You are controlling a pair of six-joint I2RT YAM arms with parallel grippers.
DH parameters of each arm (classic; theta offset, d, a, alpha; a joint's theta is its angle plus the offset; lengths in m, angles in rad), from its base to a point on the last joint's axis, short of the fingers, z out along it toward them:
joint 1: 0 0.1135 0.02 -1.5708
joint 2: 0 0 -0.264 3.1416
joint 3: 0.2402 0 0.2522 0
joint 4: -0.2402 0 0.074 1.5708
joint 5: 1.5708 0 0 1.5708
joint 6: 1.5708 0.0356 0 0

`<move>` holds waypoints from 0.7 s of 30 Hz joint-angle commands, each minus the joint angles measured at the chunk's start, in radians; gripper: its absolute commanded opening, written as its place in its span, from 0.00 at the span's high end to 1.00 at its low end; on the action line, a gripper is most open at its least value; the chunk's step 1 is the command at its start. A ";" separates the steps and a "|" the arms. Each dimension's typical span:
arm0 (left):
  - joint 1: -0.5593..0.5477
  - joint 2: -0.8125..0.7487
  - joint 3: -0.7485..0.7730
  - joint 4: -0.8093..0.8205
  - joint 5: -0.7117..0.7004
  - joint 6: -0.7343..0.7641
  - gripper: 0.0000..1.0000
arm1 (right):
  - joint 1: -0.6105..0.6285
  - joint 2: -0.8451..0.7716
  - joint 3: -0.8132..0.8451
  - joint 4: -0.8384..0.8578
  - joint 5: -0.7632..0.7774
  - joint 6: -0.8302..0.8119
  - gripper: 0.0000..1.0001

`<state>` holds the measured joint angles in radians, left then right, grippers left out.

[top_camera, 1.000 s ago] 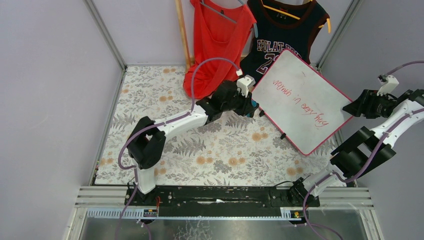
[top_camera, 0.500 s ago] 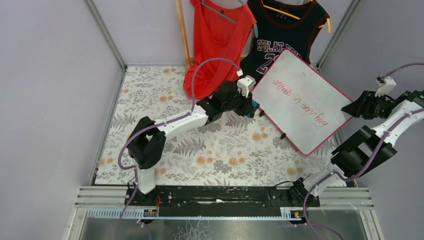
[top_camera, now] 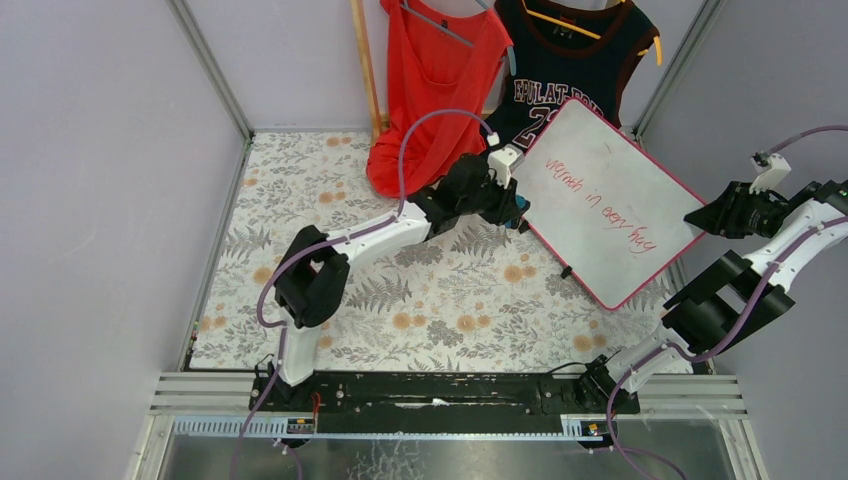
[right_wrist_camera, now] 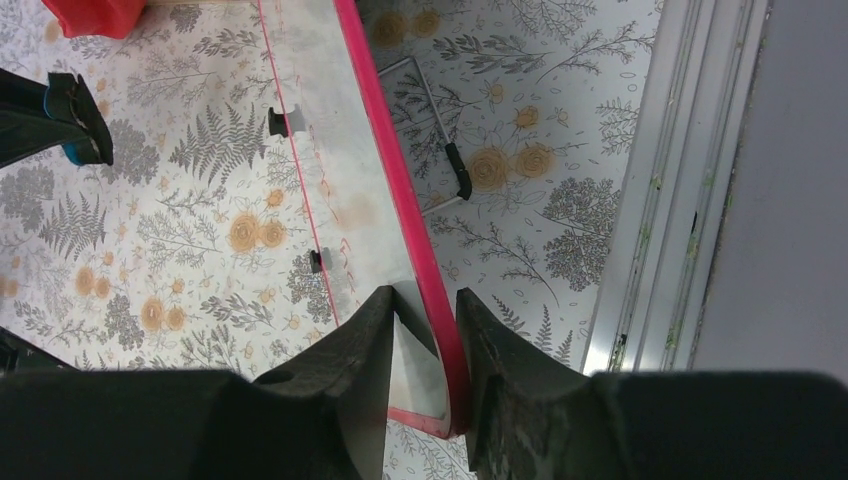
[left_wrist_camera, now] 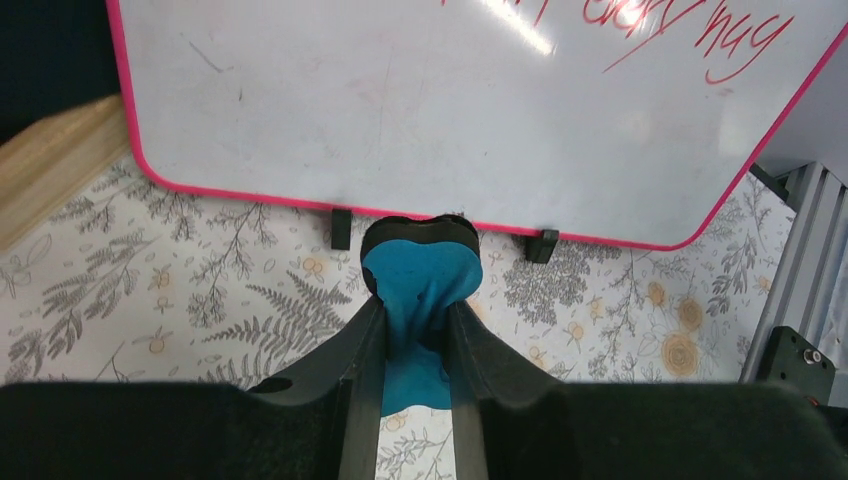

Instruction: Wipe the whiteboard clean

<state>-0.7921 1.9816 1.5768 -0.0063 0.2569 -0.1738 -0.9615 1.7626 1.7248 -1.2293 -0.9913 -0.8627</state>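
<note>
**Eraser at the board's lower edge, right gripper on its corner**

Nearest you, the aluminium rail [top_camera: 450,405] carries both arm bases. The floral cloth [top_camera: 400,300] covers the table beyond it.

Your left gripper [left_wrist_camera: 415,335] is pressed together on the blue eraser [left_wrist_camera: 420,270], which sticks out past the fingertips. The eraser's dark top sits right at the pink lower frame of the whiteboard [top_camera: 605,195], between the two black feet [left_wrist_camera: 341,228]. You cannot tell whether it touches.

The board stands tilted on the far right part of the cloth, with red handwriting [top_camera: 597,207] across its face. Your right gripper [right_wrist_camera: 425,320] is pinching the board's right corner, one finger on each side of the pink frame. Past that corner, your right wrist view shows a thin wire leg with a black tip [right_wrist_camera: 461,183] lying on the cloth.

Just behind your left gripper hangs a red top [top_camera: 430,90], its hem near the board's left corner. A wooden pole [top_camera: 365,65] leans beside it. Farthest back, a dark jersey [top_camera: 570,70] hangs against the wall, and the board's top corner partly covers it.
</note>
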 commanded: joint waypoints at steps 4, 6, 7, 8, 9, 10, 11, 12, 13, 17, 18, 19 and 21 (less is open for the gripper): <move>-0.007 0.027 0.091 -0.006 0.022 0.027 1.00 | -0.049 0.063 -0.014 -0.024 -0.002 -0.023 0.75; -0.009 0.031 0.098 -0.006 0.025 0.024 1.00 | -0.049 0.061 -0.014 -0.026 0.001 -0.026 0.78; -0.009 0.035 0.101 -0.007 0.024 0.023 1.00 | -0.048 0.060 -0.014 -0.028 0.002 -0.029 0.81; -0.009 0.038 0.105 -0.007 0.023 0.024 1.00 | -0.049 0.060 -0.013 -0.030 0.004 -0.032 0.83; -0.009 0.043 0.109 -0.007 0.022 0.026 1.00 | -0.049 0.060 -0.013 -0.032 0.007 -0.034 0.87; -0.009 0.048 0.115 -0.008 0.019 0.028 1.00 | -0.048 0.061 -0.011 -0.033 0.010 -0.037 0.92; -0.009 0.053 0.123 -0.010 0.013 0.029 1.00 | -0.049 0.062 -0.009 -0.034 0.014 -0.038 0.98; -0.009 0.060 0.131 -0.012 0.007 0.032 1.00 | -0.049 0.062 -0.006 -0.039 0.019 -0.041 1.00; -0.009 0.069 0.141 -0.013 0.002 0.035 1.00 | -0.049 0.063 -0.005 -0.043 0.023 -0.048 1.00; -0.009 0.128 0.233 -0.026 -0.015 0.046 1.00 | -0.048 0.060 -0.004 -0.051 0.028 -0.060 1.00; -0.009 0.145 0.268 -0.029 -0.015 0.053 1.00 | -0.049 0.059 -0.003 -0.057 0.028 -0.064 1.00; -0.009 0.165 0.304 -0.036 -0.019 0.065 1.00 | -0.049 0.060 0.000 -0.062 0.028 -0.070 1.00; -0.003 0.210 0.396 -0.060 -0.026 0.086 1.00 | -0.049 0.057 0.004 -0.069 0.033 -0.075 1.00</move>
<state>-0.7925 2.1349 1.8275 -0.0475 0.2520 -0.1410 -0.9581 1.7626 1.7317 -1.2617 -1.0077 -0.8803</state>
